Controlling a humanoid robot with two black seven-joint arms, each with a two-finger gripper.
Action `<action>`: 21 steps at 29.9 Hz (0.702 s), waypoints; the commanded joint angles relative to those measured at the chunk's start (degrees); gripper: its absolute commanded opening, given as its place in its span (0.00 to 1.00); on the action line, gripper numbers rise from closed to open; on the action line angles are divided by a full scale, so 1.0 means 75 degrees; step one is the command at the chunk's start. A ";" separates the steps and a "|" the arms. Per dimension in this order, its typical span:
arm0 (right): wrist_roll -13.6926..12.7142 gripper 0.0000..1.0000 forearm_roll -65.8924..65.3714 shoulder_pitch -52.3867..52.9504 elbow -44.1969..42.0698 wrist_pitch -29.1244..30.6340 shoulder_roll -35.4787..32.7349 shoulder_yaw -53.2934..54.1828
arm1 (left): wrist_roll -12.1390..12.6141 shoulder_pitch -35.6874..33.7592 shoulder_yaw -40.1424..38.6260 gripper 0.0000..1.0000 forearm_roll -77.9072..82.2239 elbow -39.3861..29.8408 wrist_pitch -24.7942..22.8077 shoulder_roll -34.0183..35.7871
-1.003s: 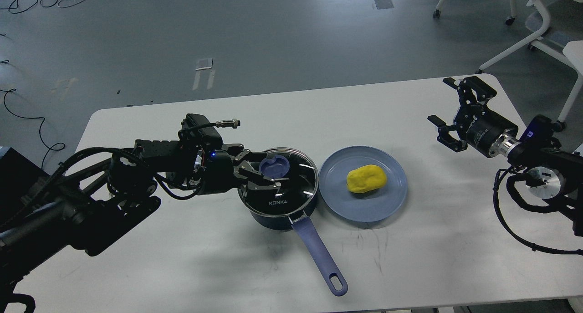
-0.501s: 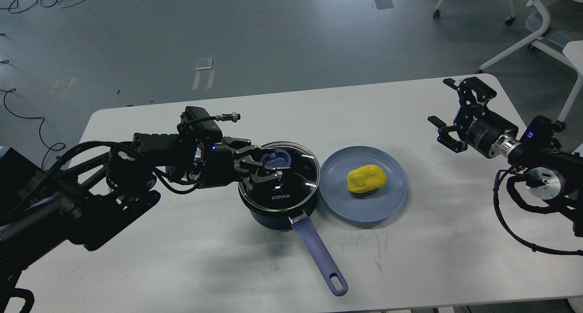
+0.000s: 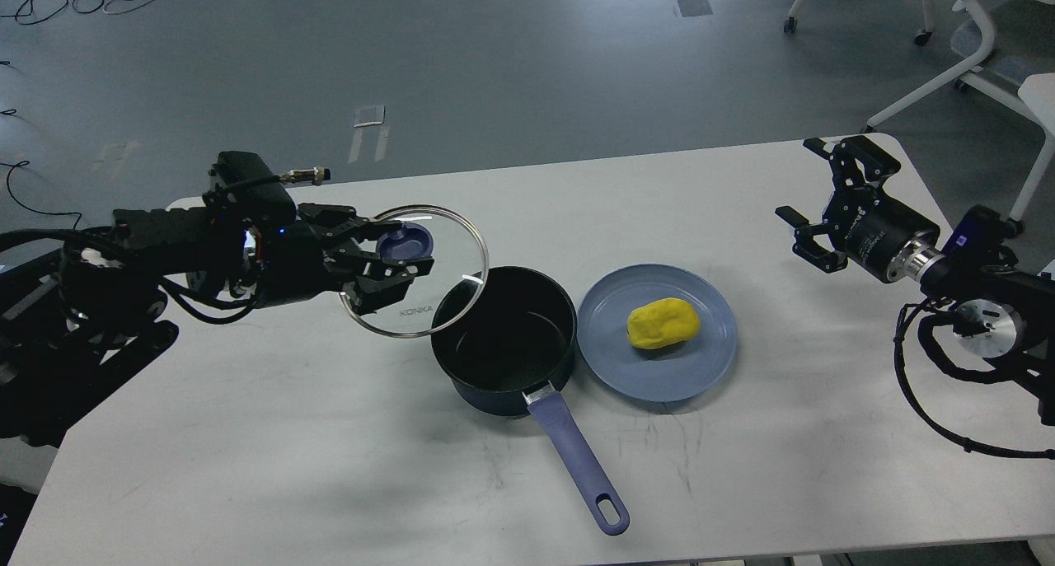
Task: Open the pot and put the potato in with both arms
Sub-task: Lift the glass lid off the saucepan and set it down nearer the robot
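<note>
The dark navy pot (image 3: 504,341) stands open at the table's middle, its black inside empty and its purple-blue handle (image 3: 577,459) pointing toward me. My left gripper (image 3: 394,257) is shut on the blue knob of the glass lid (image 3: 414,271) and holds the lid in the air left of the pot, its right edge just over the rim. The yellow potato (image 3: 663,323) lies on a flat blue plate (image 3: 656,331) right of the pot. My right gripper (image 3: 820,199) is open and empty above the table's far right, well away from the potato.
The white table (image 3: 330,451) has rounded corners; its right edge runs under my right arm. White chair and table legs (image 3: 972,55) stand on the grey floor beyond the far right corner. Cables lie on the floor at the far left.
My left gripper has lifted the glass lid off the pot and carried it up and to the left. The pot now stands open. The right arm has barely moved.
</note>
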 commanded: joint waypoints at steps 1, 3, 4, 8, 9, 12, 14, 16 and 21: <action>0.0000 1.00 -0.0001 0.0000 0.0001 0.0000 0.0002 0.0000 | 0.0003 0.0082 0.0530 0.40 -0.0088 0.0351 0.0542 0.0624; 0.0000 1.00 -0.0001 0.0000 0.0001 0.0000 0.0002 0.0000 | 0.0003 0.0163 0.0787 0.40 -0.0100 0.0562 0.0834 0.0753; 0.0000 1.00 -0.0001 0.0000 0.0001 0.0000 0.0002 0.0000 | 0.0003 0.0257 0.1032 0.40 -0.0181 0.0714 0.1126 0.0823; 0.0000 1.00 -0.0001 0.0000 0.0001 0.0000 0.0002 0.0000 | 0.0003 0.0573 0.1304 0.41 -0.0545 0.1147 0.1468 0.0754; 0.0000 1.00 -0.0001 0.0000 0.0001 0.0000 0.0002 0.0000 | 0.0003 0.0574 0.1304 0.41 -0.0545 0.1149 0.1469 0.0753; 0.0000 1.00 -0.0001 -0.0012 0.0001 0.0000 0.0002 0.0000 | 0.0003 0.0855 0.1304 0.41 -0.0580 0.1429 0.1656 0.0602; 0.0000 1.00 -0.0001 -0.0012 0.0001 0.0000 0.0002 0.0000 | 0.0003 0.1007 0.1304 0.41 -0.0580 0.1779 0.1750 0.0356; 0.0000 1.00 -0.0001 -0.0012 0.0001 0.0000 0.0002 0.0000 | 0.0003 0.1066 0.1304 0.41 -0.0569 0.2002 0.1796 0.0227; 0.0000 1.00 -0.0001 -0.0012 0.0001 -0.0011 -0.0010 0.0000 | 0.0003 0.1324 0.1316 0.43 -0.0569 0.2332 0.1973 0.0015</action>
